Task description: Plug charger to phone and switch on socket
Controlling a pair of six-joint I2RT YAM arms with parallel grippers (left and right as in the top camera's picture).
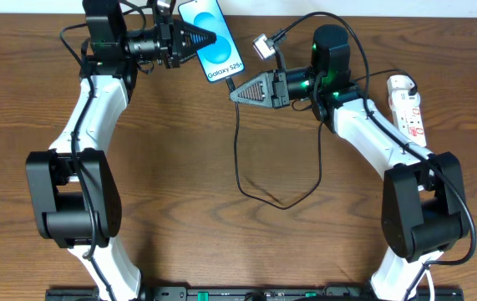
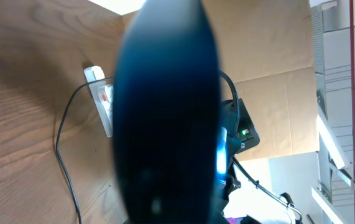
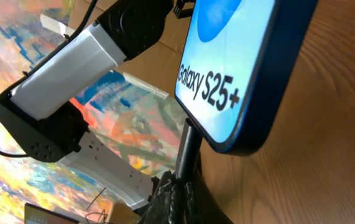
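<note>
Phone [image 1: 224, 60] up near the far edge of the table [image 1: 180, 167], held at a slant, blue screen up, black "Galaxy S25+" lettering readable. Clamped along its left long edge by the left gripper [image 1: 207, 38], fingers closed right onto it. Lifted off the wood.

Over to the right gripper [image 1: 236, 90]: pointing at the phone's bottom end, fingers pinched together on the charger [image 1: 238, 167] just behind its plug tip.

Close look from the right wrist: phone [image 3: 245, 68] filling the top, plug tip [image 3: 188, 140] meeting the bottom edge, right gripper [image 3: 176, 199] tight around the cable below. Fully seated or only touching? Cannot tell.

Rest of the black cable dropping from the phone, looping wide across the middle of the table, climbing back up behind the right arm. Small white wrist camera just right of the phone, well apart from the socket [image 1: 407, 104], out on the right side beside the right forearm, white with red markings.

From the left wrist, mostly a dark blur up close, with the socket [image 2: 104, 102] and a thin run of cable [image 2: 65, 162] on the wood behind.
</note>
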